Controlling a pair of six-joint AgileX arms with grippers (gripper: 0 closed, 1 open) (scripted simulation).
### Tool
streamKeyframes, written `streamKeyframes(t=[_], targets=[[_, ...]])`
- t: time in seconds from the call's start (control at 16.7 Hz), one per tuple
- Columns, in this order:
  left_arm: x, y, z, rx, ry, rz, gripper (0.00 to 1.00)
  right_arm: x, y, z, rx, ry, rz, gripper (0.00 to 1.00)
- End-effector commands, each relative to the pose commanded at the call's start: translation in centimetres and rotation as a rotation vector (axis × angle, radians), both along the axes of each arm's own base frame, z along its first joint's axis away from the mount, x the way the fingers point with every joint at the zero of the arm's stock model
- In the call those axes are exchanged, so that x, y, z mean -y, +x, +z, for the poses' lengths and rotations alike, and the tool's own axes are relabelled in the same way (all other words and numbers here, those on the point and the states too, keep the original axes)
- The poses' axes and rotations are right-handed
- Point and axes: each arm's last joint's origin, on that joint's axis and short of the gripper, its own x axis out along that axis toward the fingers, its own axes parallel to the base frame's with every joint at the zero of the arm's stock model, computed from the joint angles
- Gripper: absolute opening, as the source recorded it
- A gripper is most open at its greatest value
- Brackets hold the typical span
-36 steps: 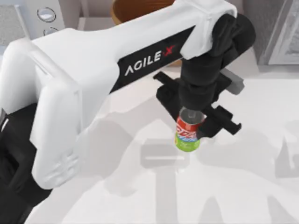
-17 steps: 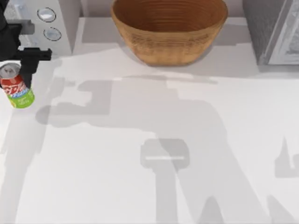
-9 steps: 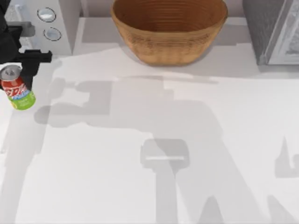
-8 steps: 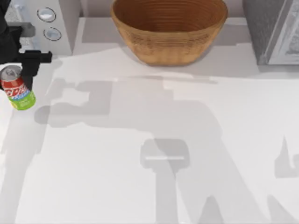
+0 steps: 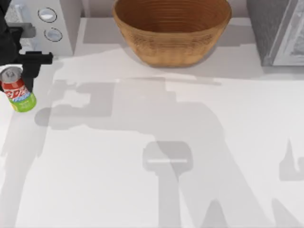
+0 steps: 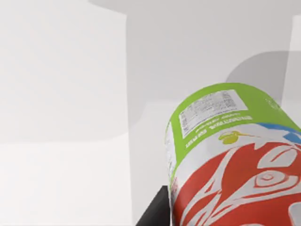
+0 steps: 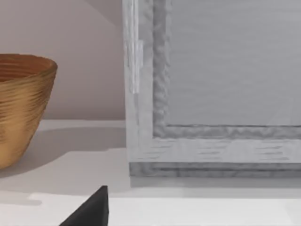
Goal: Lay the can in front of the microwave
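The can (image 5: 19, 93), with a silver top, red body and lime-green base, stands nearly upright at the table's far left, just in front of the microwave (image 5: 47, 21). My left gripper (image 5: 15, 71) comes in from the left edge and is shut on the can's upper part. One black finger (image 5: 34, 59) shows beside the can's top. In the left wrist view the can (image 6: 230, 155) is very close, green base toward the white table, with a black finger (image 6: 155, 212) beside it. My right gripper (image 7: 89, 212) is parked by the grey box.
A woven brown basket (image 5: 172, 33) stands at the back centre. A darker grey box with a white-framed front (image 5: 280, 28) stands at the back right and shows close up in the right wrist view as the box (image 7: 211, 94). The white table (image 5: 156, 156) stretches in front of them.
The left arm has carried the can from the table's middle to the far left, in front of the microwave. Over the last second the can has barely shifted.
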Motion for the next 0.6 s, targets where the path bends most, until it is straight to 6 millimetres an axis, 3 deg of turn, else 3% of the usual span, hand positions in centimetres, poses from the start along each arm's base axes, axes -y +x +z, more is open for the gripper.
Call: streamKeyframes(t=[0.48, 0.6], targets=[[0.00, 0.00, 0.00, 0.000, 0.000, 0.000, 0.98, 0.00, 0.00, 0.00, 0.000, 0.000, 0.000, 1.00], [0.00, 0.00, 0.00, 0.000, 0.000, 0.000, 1.00, 0.00, 0.00, 0.00, 0.000, 0.000, 0.000, 1.00]])
